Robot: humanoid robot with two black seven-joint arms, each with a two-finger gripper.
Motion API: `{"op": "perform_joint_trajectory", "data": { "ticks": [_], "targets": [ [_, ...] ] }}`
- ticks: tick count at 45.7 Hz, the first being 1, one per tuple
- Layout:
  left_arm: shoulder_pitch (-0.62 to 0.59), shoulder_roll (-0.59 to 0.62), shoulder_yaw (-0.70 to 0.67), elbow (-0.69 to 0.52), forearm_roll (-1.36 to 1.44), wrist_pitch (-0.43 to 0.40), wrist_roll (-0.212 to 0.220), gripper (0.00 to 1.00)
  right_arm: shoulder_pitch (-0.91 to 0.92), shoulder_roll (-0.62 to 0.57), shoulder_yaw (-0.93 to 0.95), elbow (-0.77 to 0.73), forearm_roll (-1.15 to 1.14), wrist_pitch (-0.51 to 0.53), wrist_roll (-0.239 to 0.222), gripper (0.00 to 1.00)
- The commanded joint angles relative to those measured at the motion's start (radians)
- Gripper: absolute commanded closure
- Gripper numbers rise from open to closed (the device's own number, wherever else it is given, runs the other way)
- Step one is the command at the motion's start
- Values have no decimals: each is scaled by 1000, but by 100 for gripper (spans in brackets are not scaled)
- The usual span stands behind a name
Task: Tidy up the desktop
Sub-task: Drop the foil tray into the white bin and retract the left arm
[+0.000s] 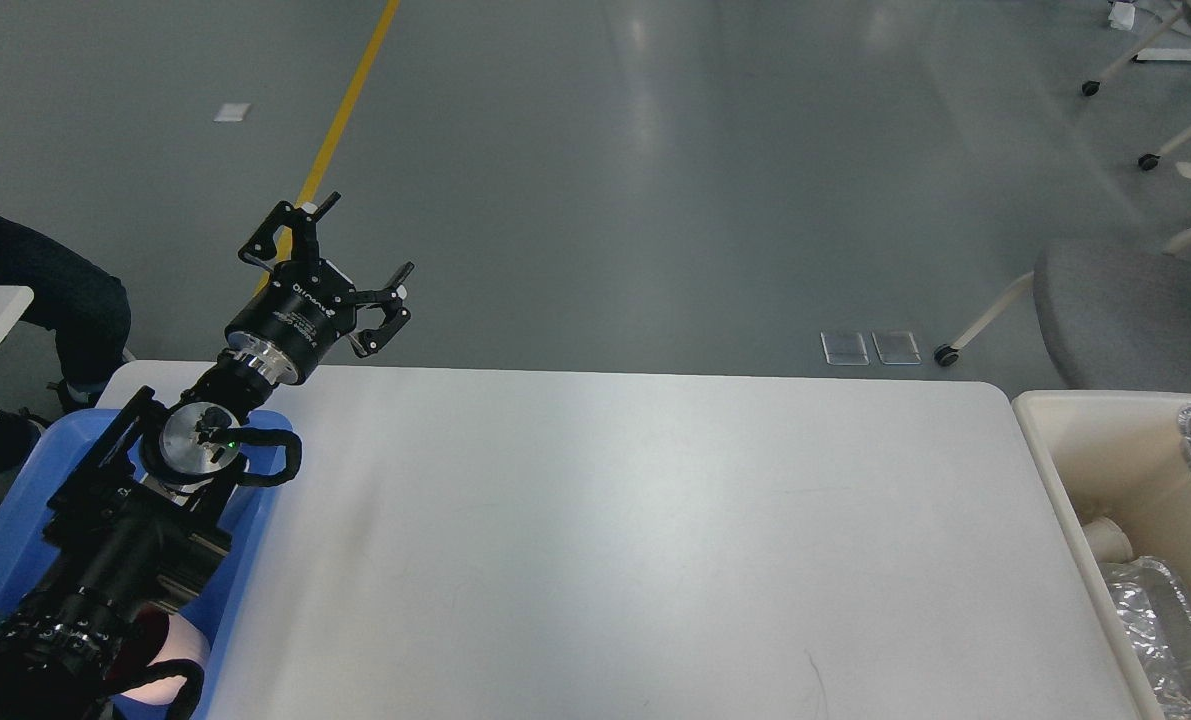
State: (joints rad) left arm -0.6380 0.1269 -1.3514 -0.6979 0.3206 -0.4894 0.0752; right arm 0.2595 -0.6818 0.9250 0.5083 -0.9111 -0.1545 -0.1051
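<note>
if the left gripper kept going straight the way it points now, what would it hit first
Nothing that shows. The left gripper, open and empty, points up and away past the far edge of the desktop, over bare grey floor. The way looks free, though depth is hard to judge.

the desktop [635, 530] at centre looks smooth, white and faintly glossy. the tray [15, 520] at near left seems blue moulded plastic. the bin [1055, 450] at right looks cream matt plastic; crinkled shiny foil containers [1165, 630] lie inside. the floor [655, 150] beyond is grey, smooth, slightly reflective. the left arm's wrist ring [255, 362] looks polished metal.
</note>
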Motion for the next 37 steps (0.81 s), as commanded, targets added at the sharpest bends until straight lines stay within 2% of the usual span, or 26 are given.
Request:
{"op": "perform_joint_trajectory", "data": {
  "ticks": [1,9,13,17,31,37],
  "targets": [
    [1,-1,0,0,0,0,-2,2,4,44,0,-4,0,-137,2,74],
    [14,0,0,0,0,-1,-2,2,14,99,8,-4,0,-298,5,45],
    [14,-1,2,0,0,-6,-2,2,18,114,9,3,1,-312,4,20],
    [14,0,2,0,0,-8,-2,2,18,113,9,6,1,-312,4,1],
    [14,20,2,0,0,-34,-2,2,116,39,43,7,8,-307,2,0],
    [15,48,2,0,0,-35,-2,2,251,24,44,26,8,-304,2,0]
  ]
}}
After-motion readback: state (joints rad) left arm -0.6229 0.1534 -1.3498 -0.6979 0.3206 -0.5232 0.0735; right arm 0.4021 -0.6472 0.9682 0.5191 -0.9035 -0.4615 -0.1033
